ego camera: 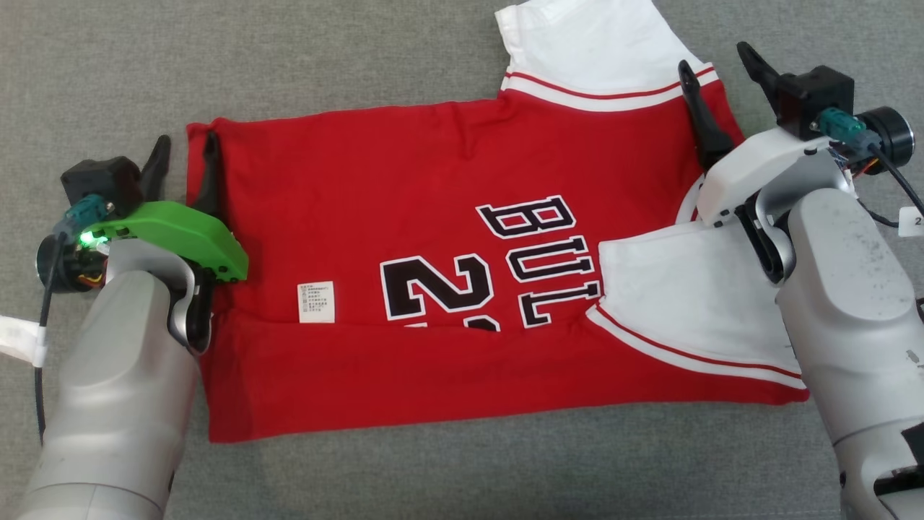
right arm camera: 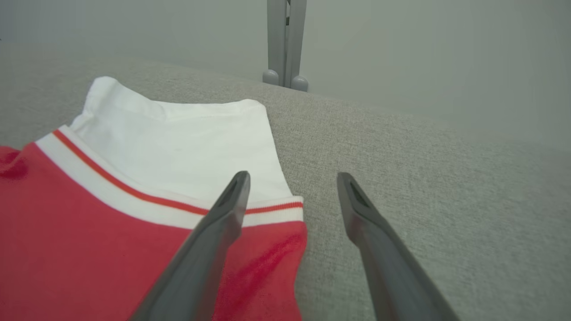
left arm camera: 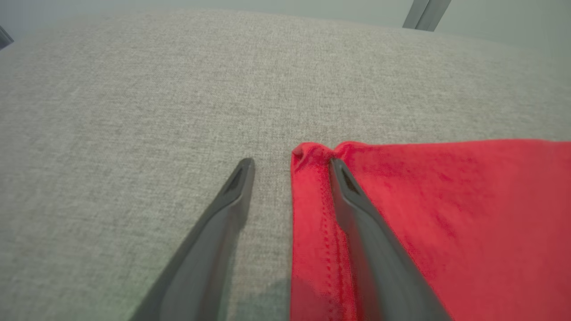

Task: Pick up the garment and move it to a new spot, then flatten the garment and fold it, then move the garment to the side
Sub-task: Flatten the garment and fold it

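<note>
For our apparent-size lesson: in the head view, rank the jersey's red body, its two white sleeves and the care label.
1. red body
2. far sleeve and near sleeve: alike, each partly unseen, so unranked
3. care label

My fingers [left arm camera: 214, 240] look smooth, matt dark plastic. Beside them the garment [left arm camera: 446, 214] is soft matt knit on a rough grey woven covering [left arm camera: 134, 111].

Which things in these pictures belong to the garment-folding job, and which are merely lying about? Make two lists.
Job in hand: red jersey; left gripper, jaws open astride its hem edge; right gripper, jaws open astride its opposite edge.
Lying about: grey fabric surface; grey post beyond it.
</note>
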Controlling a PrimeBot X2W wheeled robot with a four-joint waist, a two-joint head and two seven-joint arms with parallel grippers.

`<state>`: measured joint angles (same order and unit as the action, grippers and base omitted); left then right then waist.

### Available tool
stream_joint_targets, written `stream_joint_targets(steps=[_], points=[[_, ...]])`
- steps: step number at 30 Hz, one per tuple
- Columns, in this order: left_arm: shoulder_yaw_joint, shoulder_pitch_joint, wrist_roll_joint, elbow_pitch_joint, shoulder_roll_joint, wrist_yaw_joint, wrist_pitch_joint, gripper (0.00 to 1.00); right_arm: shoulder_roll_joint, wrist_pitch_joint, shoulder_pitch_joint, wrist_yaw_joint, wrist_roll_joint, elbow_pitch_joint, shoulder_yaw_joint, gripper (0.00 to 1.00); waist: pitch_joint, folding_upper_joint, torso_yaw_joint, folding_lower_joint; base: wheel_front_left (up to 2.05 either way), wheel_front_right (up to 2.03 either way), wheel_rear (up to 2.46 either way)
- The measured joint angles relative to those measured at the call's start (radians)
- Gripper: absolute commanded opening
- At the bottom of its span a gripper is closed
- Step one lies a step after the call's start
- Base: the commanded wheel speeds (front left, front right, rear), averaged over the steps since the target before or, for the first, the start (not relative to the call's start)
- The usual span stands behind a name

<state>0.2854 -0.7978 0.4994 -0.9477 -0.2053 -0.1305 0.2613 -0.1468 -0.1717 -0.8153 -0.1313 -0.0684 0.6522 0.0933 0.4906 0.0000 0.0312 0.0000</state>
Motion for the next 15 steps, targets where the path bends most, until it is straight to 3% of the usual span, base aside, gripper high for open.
stream_joint_targets(steps=[4, 9, 15], points=[[0.075, -0.024, 0.045, -0.003, 0.003, 0.000, -0.005, 0.00, -0.024, 0.041, -0.074, 0.000, 0.017, 0.050, 0.017, 1.00, 0.009, 0.0000, 0.024, 0.0000, 0.00, 0.00, 0.00], [0.152, -0.051, 0.083, 0.009, 0.003, 0.000, -0.005, 0.00, -0.045, 0.092, -0.182, 0.000, 0.034, 0.125, 0.019, 1.00, 0.019, 0.0000, 0.061, 0.0000, 0.00, 0.00, 0.00], [0.152, -0.069, 0.088, 0.075, 0.000, -0.001, 0.000, 0.00, -0.051, 0.165, -0.293, 0.000, 0.065, 0.233, 0.022, 1.00, 0.037, 0.0000, 0.109, 0.0000, 0.00, 0.00, 0.00]])
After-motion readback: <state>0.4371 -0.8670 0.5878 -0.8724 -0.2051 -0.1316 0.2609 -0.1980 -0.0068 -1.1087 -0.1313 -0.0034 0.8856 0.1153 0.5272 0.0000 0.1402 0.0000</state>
